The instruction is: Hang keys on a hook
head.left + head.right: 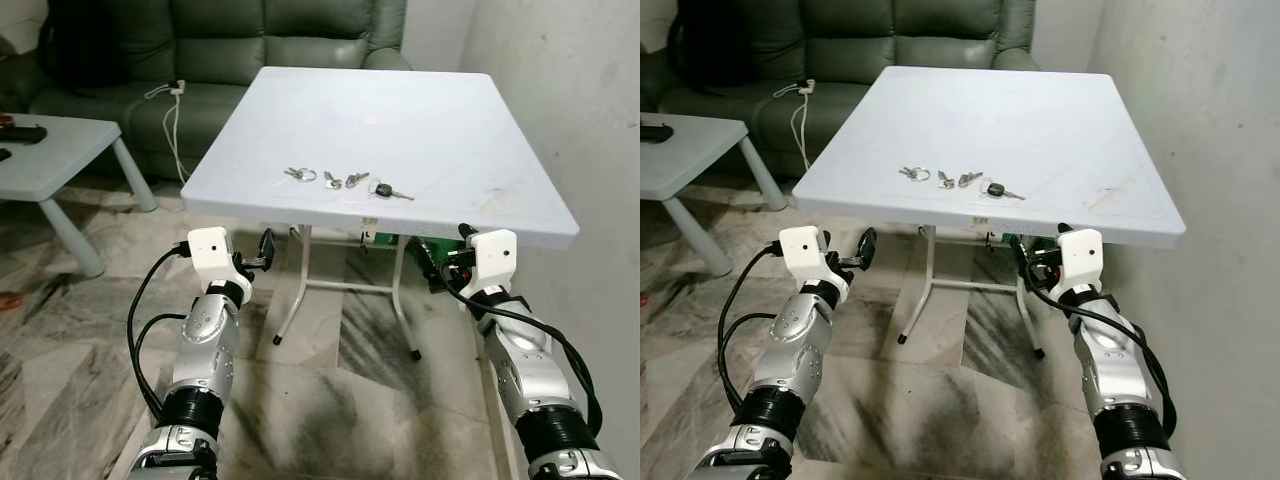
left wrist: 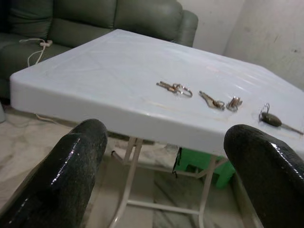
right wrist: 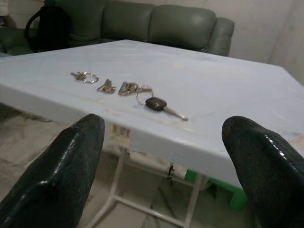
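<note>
The left gripper (image 2: 161,175) hangs released, its two black fingers (image 2: 61,175) spread wide, a little higher than the table top and just before the near left edge of the white table (image 1: 450,140). The right gripper (image 3: 166,175) is released too, fingers (image 3: 259,166) wide apart, a little above table height, before the near right edge. Neither touches anything. On the table, close to its near edge, the keys (image 1: 345,183) lie in a short row: a ringed bunch (image 1: 300,175) on the left, two small keys (image 1: 343,180) in the middle, and a black-headed key (image 1: 392,191) on the right. A green box (image 2: 199,168) sits on the floor under the table. Farther off, a green sofa (image 1: 250,45) stands with a white cable (image 1: 172,105) on its seat, and a low white table (image 1: 60,150) stands at far left.
</note>
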`<state>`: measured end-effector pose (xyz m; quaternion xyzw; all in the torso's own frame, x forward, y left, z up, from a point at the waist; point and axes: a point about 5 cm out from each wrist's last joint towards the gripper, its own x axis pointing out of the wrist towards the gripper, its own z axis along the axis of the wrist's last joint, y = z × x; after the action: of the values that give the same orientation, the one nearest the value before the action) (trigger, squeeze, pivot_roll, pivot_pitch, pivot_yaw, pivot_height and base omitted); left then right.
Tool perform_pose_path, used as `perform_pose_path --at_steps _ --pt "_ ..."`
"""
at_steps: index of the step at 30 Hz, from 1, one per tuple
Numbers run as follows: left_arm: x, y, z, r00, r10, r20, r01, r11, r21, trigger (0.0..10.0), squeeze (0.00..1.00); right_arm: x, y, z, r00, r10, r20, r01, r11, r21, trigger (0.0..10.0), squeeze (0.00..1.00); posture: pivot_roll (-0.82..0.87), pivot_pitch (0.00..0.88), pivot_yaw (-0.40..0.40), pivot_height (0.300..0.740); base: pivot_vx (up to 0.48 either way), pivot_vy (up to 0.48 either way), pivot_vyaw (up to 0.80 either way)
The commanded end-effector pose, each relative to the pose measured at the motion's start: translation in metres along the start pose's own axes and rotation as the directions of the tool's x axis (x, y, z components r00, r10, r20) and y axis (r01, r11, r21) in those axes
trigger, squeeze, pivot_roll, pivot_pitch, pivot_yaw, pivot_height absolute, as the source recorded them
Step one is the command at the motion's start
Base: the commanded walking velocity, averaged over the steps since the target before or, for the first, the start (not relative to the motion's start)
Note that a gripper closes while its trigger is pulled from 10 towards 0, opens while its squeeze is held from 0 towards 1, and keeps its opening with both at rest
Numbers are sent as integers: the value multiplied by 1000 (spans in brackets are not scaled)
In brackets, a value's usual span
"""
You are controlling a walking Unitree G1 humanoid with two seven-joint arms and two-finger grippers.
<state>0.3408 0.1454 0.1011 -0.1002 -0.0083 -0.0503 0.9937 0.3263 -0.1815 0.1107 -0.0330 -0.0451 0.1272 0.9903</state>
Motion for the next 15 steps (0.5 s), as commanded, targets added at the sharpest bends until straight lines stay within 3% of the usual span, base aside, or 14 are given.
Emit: perform_pose_path --at_steps 1,4,15 --pt "1 1 3 1000 1 10 -1 1000 -3 10000 0 3 -1 5 1000 2 14 -2 1000 6 10000 0 -68 0 -51 740 0 0 0" --pt "1 2 3 1000 6 10 -6 1000 -2 10000 0 3 0 5 1000 3 14 -3 1000 7 10000 0 -69 0 -51 740 0 0 0" --pt "1 3 5 1000 2 19 -2 1000 -3 10000 0 2 -1 5 1000 3 14 -3 1000 9 10000 0 -72 0 -49 740 341 0 0"
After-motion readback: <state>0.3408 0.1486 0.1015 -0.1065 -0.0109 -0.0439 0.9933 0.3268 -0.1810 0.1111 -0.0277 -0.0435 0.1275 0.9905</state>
